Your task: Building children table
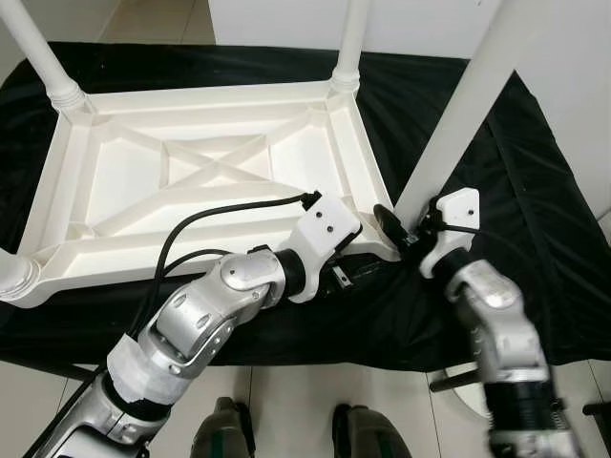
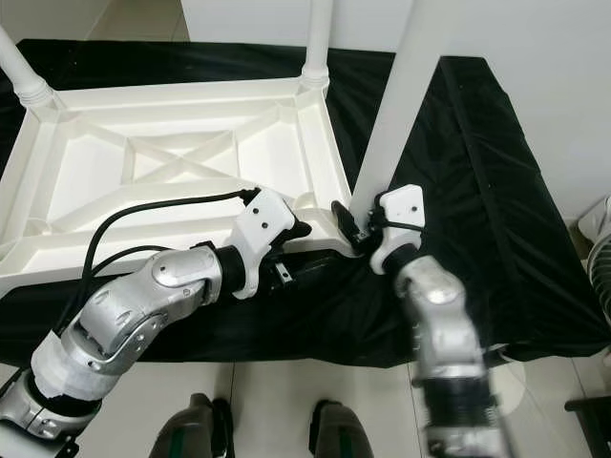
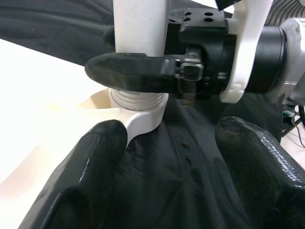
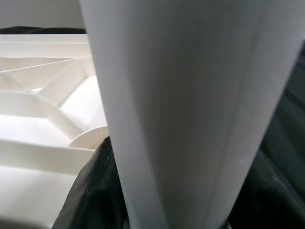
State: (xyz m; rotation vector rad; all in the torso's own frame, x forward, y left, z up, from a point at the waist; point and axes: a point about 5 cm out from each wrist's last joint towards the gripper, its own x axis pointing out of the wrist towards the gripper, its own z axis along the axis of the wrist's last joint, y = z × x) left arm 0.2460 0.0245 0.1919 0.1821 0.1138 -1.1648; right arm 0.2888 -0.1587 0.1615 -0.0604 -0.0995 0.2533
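Silver arms reach forward from the near edge, over a black cloth (image 1: 535, 239) spread across the desk. On the cloth lies the white plastic children's table top (image 1: 191, 172), upside down with its ribbed underside showing, legs standing up from its far corners. At its near right corner stands the white tapered table leg (image 1: 458, 124), its ribbed foot in the corner socket. Right tool (image 1: 399, 229) has its black fingers closed around the base of that leg. Left tool (image 3: 167, 157) rests just beside the same corner, fingers (image 3: 90, 167) spread apart over the cloth, holding nothing.
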